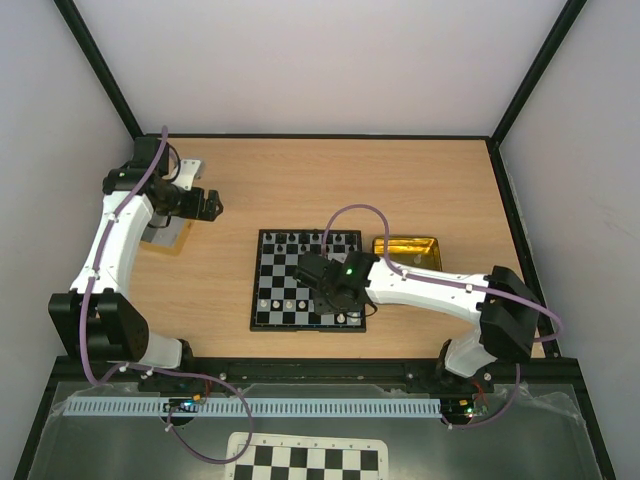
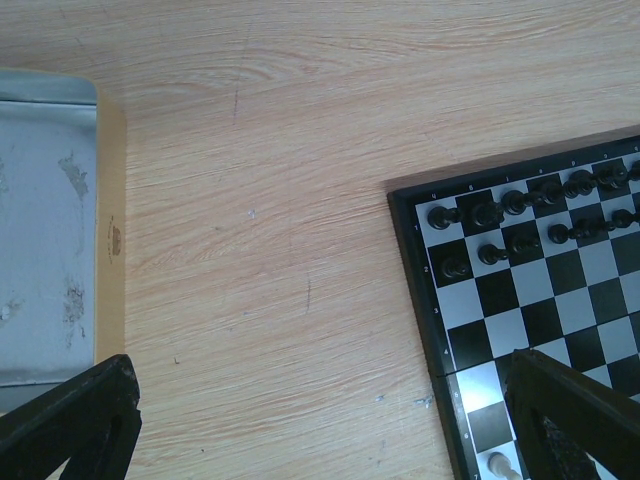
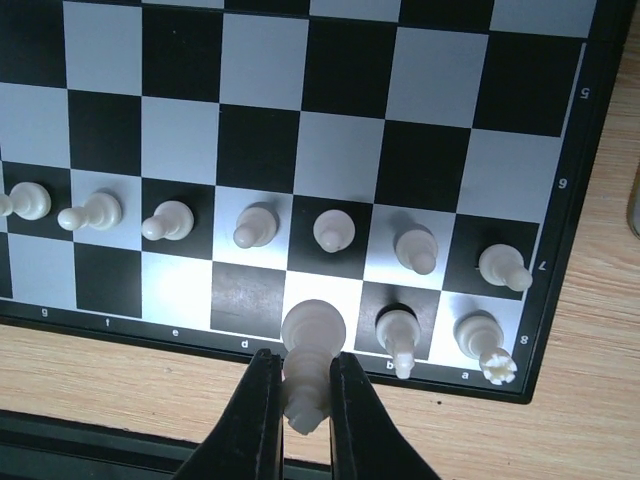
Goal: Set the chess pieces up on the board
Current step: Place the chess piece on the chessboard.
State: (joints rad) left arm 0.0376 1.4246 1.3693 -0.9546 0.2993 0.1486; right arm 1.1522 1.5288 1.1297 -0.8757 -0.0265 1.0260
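Observation:
The black-framed chessboard (image 1: 270, 318) lies mid-table, with black chessmen (image 1: 305, 240) along its far rows. In the right wrist view a row of cream pawns (image 3: 333, 230) stands on the seventh rank of the board (image 3: 560, 220), and two cream pieces (image 3: 400, 335) stand at the near right corner. My right gripper (image 3: 305, 385) is shut on a cream chess piece (image 3: 310, 345), held over the near edge by the c square. My left gripper (image 1: 208, 205) is open and empty, far left of the board; its fingers (image 2: 80, 420) frame bare table and the board's left edge (image 2: 425, 290).
A shiny gold tin tray (image 1: 408, 250) sits just right of the board, behind my right arm. A grey metal tray (image 2: 45, 230) lies at the far left under my left arm. An unframed checker sheet (image 1: 305, 462) lies below the table's near edge.

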